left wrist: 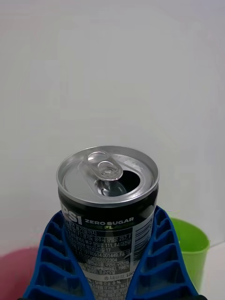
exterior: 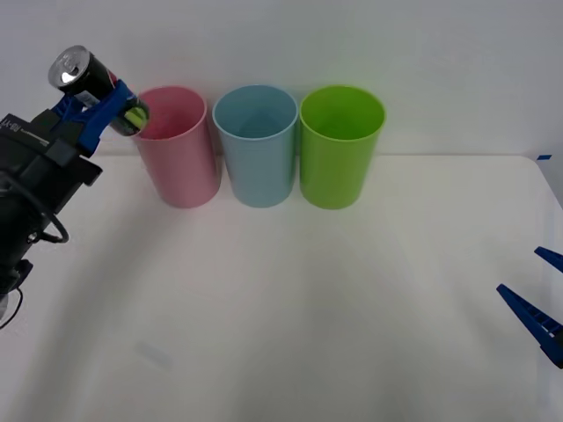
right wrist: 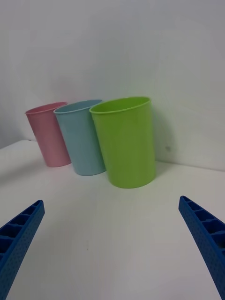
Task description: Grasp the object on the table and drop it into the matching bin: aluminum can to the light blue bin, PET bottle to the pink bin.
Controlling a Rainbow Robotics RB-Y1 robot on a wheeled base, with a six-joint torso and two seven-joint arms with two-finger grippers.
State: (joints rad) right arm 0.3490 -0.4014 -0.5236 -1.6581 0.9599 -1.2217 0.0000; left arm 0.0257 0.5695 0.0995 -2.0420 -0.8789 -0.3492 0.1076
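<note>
White tabletop [exterior: 290, 325] fills the scene, wide and plain, running back to a pale wall.

At the far left of the front view, the left gripper [exterior: 104, 112] is raised above the table, up beside the pink bin [exterior: 179, 148]. Its blue ribbed fingers [left wrist: 49, 255] are clamped on the aluminum can [exterior: 91, 85], one finger on each side of the can's body. The can is small and dark, tilted, with its silver top pointing up and to the left and its yellow-green mark at the lower end, overlapping the pink bin's rim in that view. Whether the can touches that rim cannot be told. In the left wrist view the can's silver lid has its tab pressed in and the mouth open, and white lettering on the dark side reads "ZERO SUGAR".

Moving right, three tall cup-shaped bins stand upright in a row near the back of the table. First is the pink bin, then the light blue bin [exterior: 257, 146] just beside it, then a lime green bin [exterior: 340, 145] just beside that. All three are the same size and slightly tapered.

At the far right, the right gripper [exterior: 545, 290] hovers well above the table near its right edge, well apart from the bins. Its blue fingers [right wrist: 18, 236] are spread wide, holding nothing, and the right wrist view looks between them toward the three bins.
</note>
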